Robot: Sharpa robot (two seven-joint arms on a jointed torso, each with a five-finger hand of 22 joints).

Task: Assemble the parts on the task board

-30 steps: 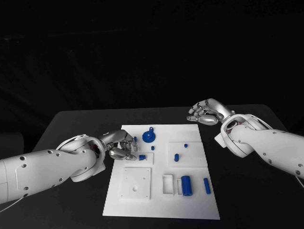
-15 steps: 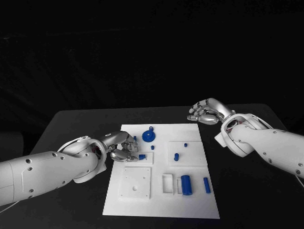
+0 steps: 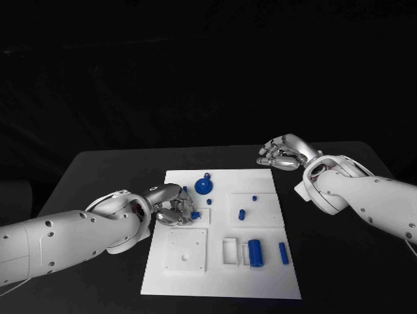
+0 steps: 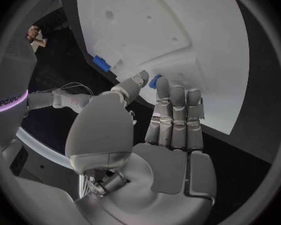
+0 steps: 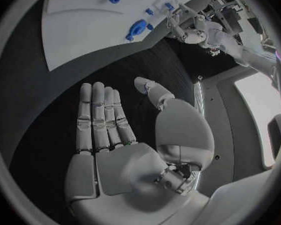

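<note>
Black table (image 3: 105, 173) carried the task board (image 3: 265, 275); your left robot hand (image 3: 174, 208) pinched a small blue part (image 4: 154, 81) at its 9 o'clock edge. Right robot hand (image 3: 284, 154) hung open. Seat it squarely.

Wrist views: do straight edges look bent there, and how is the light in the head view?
Left wrist view: the board edge bows into a curve, and a dark ring frames the circle. Right wrist view: the board edge curves too, and a bright patch glares at the rim. Head view: the room is black, while the board and both arms are lit.
</note>
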